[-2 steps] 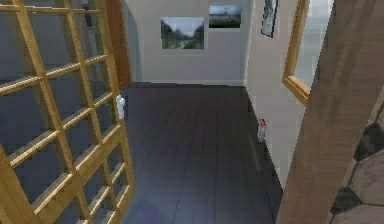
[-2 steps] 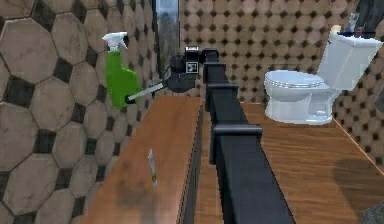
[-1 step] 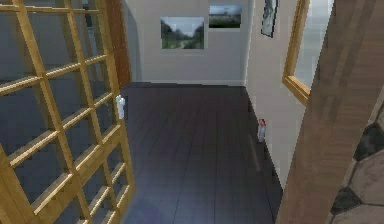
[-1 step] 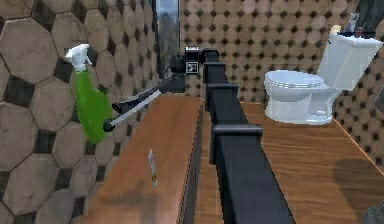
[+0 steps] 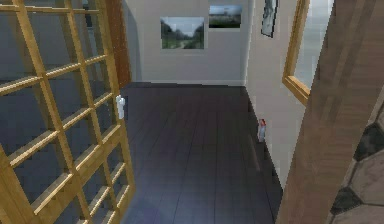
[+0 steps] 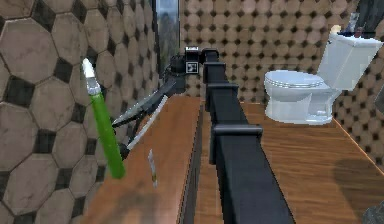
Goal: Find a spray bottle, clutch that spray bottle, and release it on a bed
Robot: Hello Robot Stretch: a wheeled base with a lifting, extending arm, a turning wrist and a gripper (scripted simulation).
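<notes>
The gripper (image 6: pixel 119 138) held a slim green bottle (image 6: pixel 100 115) with a white top. The bottle hung tilted at the far end of the two thin fingers (image 6: pixel 140 108), clear of the floor. Whether it was a spray bottle could not be told from its shape. How the jaws stood could not be told.

Just behind the bottle stood a wall of dark six-sided tiles (image 6: pixel 40 110), very near the fingers. Below the gripper ran a raised wooden top (image 6: pixel 170 150) with a small pale thing (image 6: pixel 152 166) on it, too small to name. The dark arm (image 6: pixel 235 150) rose from the bottom edge. A white toilet (image 6: pixel 300 92) stood on the floor by the far tiled wall, well apart from the gripper.

In the forward view, a wooden door with glass panes (image 5: pixel 60 110) stood at the left edge of a dark floor (image 5: pixel 190 130). Two landscape pictures (image 5: pixel 182 33) hung on the end wall. A wood-framed window (image 5: pixel 305 50) was set in the right wall, and a small reddish thing (image 5: pixel 262 130) stood at that wall's foot. A wooden edge (image 5: pixel 335 110) blocked the right side.
</notes>
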